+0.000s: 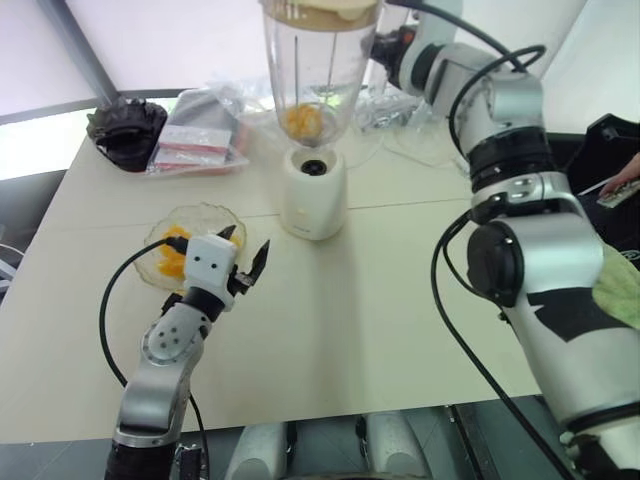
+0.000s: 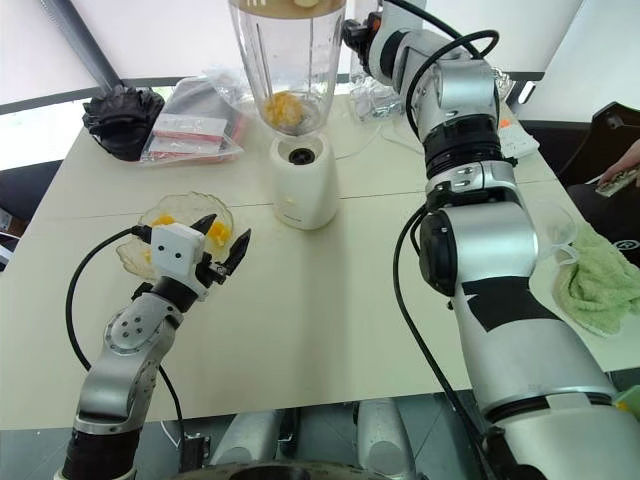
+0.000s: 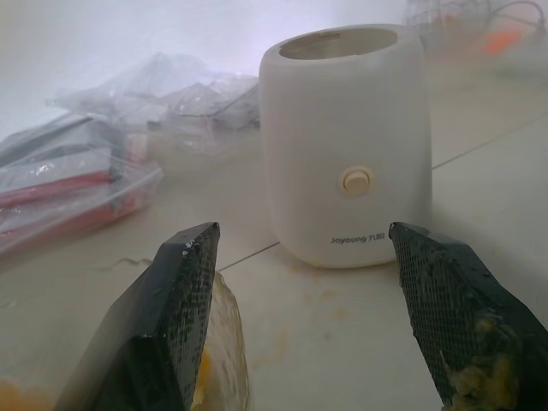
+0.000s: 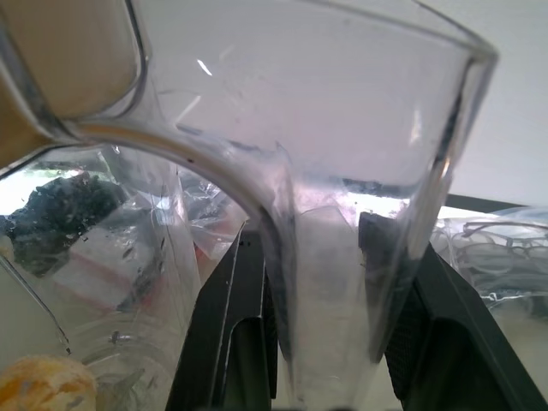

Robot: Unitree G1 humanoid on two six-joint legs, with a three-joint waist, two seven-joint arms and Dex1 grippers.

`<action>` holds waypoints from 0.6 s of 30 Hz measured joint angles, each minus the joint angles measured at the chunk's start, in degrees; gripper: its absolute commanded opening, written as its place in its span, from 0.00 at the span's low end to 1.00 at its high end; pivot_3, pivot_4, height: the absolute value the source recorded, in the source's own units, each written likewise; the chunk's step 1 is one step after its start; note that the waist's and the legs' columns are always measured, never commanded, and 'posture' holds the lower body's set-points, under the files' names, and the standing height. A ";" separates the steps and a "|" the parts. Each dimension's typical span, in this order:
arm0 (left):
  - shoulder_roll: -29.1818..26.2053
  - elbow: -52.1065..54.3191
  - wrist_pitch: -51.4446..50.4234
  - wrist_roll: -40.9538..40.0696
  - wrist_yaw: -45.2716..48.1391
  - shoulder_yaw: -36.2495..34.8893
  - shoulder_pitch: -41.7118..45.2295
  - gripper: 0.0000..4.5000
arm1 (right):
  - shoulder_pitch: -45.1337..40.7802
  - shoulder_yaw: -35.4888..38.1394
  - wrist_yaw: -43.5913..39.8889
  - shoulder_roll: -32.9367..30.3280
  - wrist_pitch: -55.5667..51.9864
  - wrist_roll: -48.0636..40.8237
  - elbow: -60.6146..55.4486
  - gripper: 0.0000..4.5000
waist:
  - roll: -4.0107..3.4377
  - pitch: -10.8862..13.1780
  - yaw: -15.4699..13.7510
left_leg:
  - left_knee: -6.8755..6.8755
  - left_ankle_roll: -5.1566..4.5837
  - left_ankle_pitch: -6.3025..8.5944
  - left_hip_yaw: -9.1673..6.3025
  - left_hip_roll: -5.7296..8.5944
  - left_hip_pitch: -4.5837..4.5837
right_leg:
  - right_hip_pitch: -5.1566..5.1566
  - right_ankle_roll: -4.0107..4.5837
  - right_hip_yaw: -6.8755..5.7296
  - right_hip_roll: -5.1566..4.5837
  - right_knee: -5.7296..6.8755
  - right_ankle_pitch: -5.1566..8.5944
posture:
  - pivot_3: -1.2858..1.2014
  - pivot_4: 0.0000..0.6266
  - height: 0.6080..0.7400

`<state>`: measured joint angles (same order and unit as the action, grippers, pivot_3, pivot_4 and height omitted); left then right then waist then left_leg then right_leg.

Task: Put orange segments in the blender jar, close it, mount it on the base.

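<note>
I can't see the jar's (image 1: 318,70) lid fully; the frame's top cuts it. My right gripper (image 4: 330,282) shows just partly behind its handle.

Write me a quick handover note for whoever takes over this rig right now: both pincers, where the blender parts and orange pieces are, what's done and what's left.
Right pincer: shut on the blender jar at its handle, holding the jar in the air just above the base.
Left pincer: open and empty, hovering low over the table beside the clear dish.
Orange segments: some lie at the bottom of the jar; more remain in the dish.
Done: segments loaded, a cream lid sits on the jar.
Left: lower the jar onto the base's dark socket, seat it, release.
</note>
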<state>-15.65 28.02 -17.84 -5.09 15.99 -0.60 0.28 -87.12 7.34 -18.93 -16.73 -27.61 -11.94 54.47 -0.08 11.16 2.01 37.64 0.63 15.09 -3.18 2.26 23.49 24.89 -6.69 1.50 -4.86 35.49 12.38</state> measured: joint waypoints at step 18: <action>-1.07 0.26 0.82 1.91 -0.17 0.04 0.60 0.73 | 5.38 -0.10 0.66 1.69 3.53 1.74 -0.06 0.21 | 0.00 0.00 0.26 | 0.01 0.10 -0.06 -0.04 0.00 -0.02 | 0.03 0.01 0.00 0.10 0.14 0.00 | 0.52 0.24 1.00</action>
<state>-16.72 28.28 -17.02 -3.18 15.82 -0.56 0.88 -81.74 7.24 -18.27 -15.04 -24.08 -10.21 54.41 -0.08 11.15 2.27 37.65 0.73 15.03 -3.22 2.26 23.48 24.92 -6.69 1.49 -4.76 35.63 12.38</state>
